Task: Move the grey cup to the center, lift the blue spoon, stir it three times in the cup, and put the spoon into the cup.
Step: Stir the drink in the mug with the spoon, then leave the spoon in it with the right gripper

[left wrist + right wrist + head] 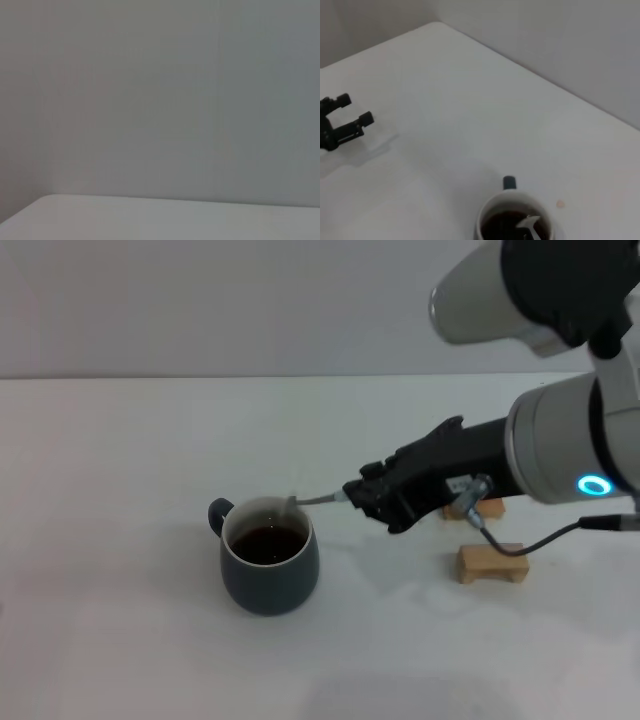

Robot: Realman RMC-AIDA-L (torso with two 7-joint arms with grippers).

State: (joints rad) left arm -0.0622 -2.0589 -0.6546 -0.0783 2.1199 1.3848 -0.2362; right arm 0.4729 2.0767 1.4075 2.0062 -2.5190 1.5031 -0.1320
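The grey cup (270,558) stands on the white table (120,490), left of middle, with dark liquid inside and its handle at the far left. My right gripper (358,496) hovers just right of the rim, shut on the blue spoon (315,500). Only the grey metal stem shows, slanting down over the rim; the handle is hidden in the fingers. In the right wrist view the cup (492,217) is seen from above, and the spoon (530,225) has its bowl above the liquid. My left gripper (345,122) rests open, far from the cup.
Two tan wooden blocks lie to the right of the cup: one block (490,565) in the open, the other block (490,508) partly behind my right arm. A grey wall backs the table's far edge.
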